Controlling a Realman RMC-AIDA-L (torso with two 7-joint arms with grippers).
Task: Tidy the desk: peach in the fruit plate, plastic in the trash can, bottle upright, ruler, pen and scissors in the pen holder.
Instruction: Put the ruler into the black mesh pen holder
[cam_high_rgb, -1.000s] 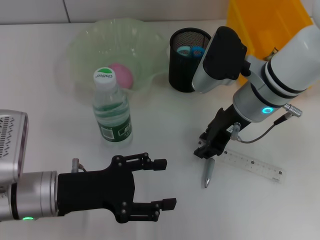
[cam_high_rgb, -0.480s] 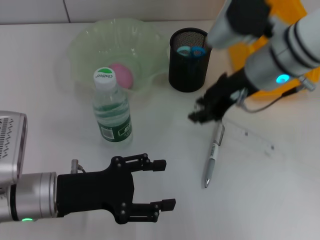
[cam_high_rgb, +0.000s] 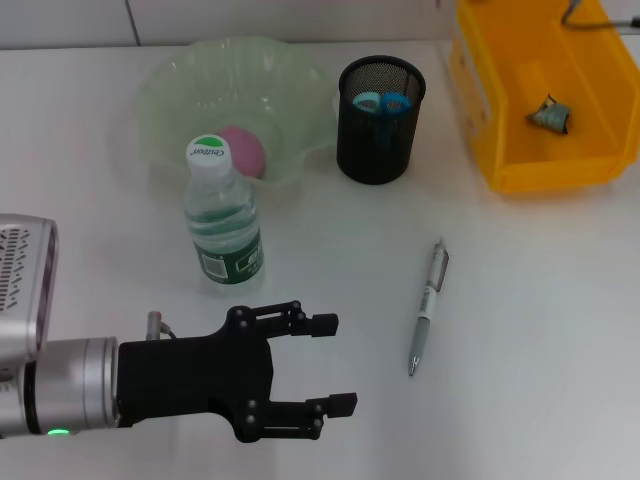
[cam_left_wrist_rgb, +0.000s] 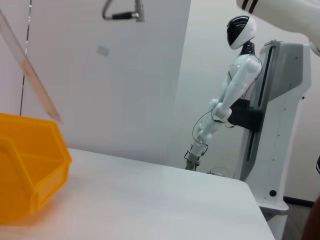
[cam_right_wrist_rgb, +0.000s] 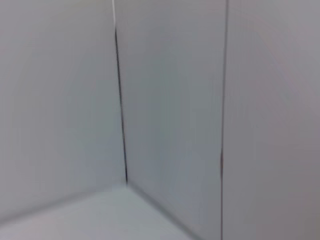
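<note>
Fingers (cam_high_rgb: 322, 324) of the left gripper (cam_high_rgb: 333, 365) are held apart over bare desk at the near edge, nothing between them; the arm looks parked. Just beyond it the bottle (cam_high_rgb: 222, 218) is seen standing upright, so that step is judged done. To its right the pen (cam_high_rgb: 428, 306) is left lying flat on the desk (cam_high_rgb: 560, 330), well apart from anything, with nothing in the way of a pick. Farther back the peach (cam_high_rgb: 242, 151) is seen in the fruit plate (cam_high_rgb: 170, 85), and blue scissors handles (cam_high_rgb: 383, 101) are seen in the pen holder (cam_high_rgb: 377, 125). A crumpled scrap (cam_high_rgb: 551, 116) is seen in the yellow bin (cam_high_rgb: 500, 80), presumably the plastic. The ruler (cam_left_wrist_rgb: 31, 74) is glimpsed only in the left wrist view, raised above the bin. The right gripper's jaws are most likely closed on something.
</note>
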